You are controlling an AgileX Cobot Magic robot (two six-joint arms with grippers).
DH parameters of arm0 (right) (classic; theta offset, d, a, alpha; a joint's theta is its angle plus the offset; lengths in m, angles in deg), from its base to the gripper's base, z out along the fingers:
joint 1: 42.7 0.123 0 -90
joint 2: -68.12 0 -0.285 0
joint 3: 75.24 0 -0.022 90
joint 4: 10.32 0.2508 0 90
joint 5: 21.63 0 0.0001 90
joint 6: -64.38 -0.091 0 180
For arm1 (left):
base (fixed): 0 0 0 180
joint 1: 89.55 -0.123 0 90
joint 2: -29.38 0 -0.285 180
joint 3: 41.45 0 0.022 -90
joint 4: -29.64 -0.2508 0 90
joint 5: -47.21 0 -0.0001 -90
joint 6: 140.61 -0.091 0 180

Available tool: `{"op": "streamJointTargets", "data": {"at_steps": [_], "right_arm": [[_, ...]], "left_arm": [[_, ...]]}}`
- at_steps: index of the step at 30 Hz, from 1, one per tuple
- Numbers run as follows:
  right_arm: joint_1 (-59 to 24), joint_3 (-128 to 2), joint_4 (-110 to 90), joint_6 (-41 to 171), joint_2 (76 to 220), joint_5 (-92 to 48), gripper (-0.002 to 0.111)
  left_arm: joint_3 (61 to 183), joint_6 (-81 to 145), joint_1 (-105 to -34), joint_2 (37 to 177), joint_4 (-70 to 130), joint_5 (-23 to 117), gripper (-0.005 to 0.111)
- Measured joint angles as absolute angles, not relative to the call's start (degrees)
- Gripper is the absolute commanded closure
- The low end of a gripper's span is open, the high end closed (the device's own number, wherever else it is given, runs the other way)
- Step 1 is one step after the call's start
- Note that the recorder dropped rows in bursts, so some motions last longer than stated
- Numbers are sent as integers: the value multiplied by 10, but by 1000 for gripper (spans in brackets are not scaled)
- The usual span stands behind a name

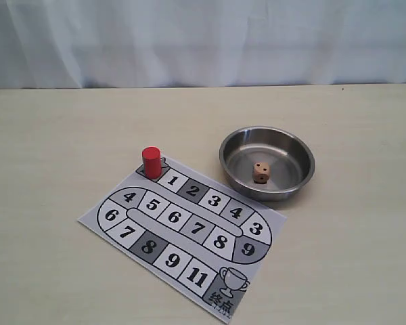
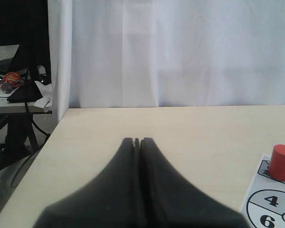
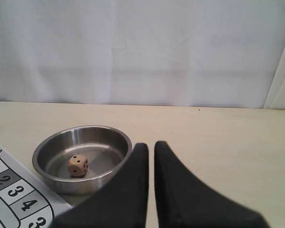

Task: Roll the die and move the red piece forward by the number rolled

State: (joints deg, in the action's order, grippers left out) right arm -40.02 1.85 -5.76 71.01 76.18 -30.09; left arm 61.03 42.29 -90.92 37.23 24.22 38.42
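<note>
The die [image 1: 260,172] lies inside a steel bowl [image 1: 291,145], right of the board; in the right wrist view the die [image 3: 78,166] shows two pips on top. The red piece [image 1: 151,162] stands upright on the start square at the far corner of the numbered board [image 1: 189,238], beside square 1. My left gripper [image 2: 137,140] is shut and empty over bare table, with the red piece [image 2: 280,162] off to one side. My right gripper [image 3: 151,145] hovers beside the bowl [image 3: 85,184], its fingers a thin slit apart and holding nothing. Neither gripper shows in the exterior view.
The paper board carries a track of numbered squares ending at a trophy square [image 1: 231,281] near the front. A white curtain [image 1: 203,40] closes off the back of the table. The table's left edge [image 2: 47,142] drops away toward a cluttered desk.
</note>
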Motion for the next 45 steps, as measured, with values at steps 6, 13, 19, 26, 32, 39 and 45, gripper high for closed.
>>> {"op": "streamJointTargets", "data": {"at_steps": [6, 13, 19, 26, 32, 39, 45], "right_arm": [[-400, 19, -58, 710, 762, -294, 104], [-400, 17, -43, 707, 762, -177, 104], [-400, -98, -8, 697, 762, -271, 104], [-400, -267, -8, 696, 826, -416, 104], [-400, -368, -8, 697, 936, -436, 92], [-400, -438, -8, 717, 1082, -479, 60], [-400, -514, 37, 831, 1270, -571, 59]], "left_arm": [[610, 423, -909, 372, 242, 384, 107], [610, 423, -909, 372, 242, 384, 107], [610, 423, -909, 372, 242, 384, 107], [610, 423, -909, 372, 242, 384, 107], [610, 423, -909, 372, 242, 384, 107], [610, 423, -909, 372, 242, 384, 107], [610, 423, -909, 372, 242, 384, 107]]}}
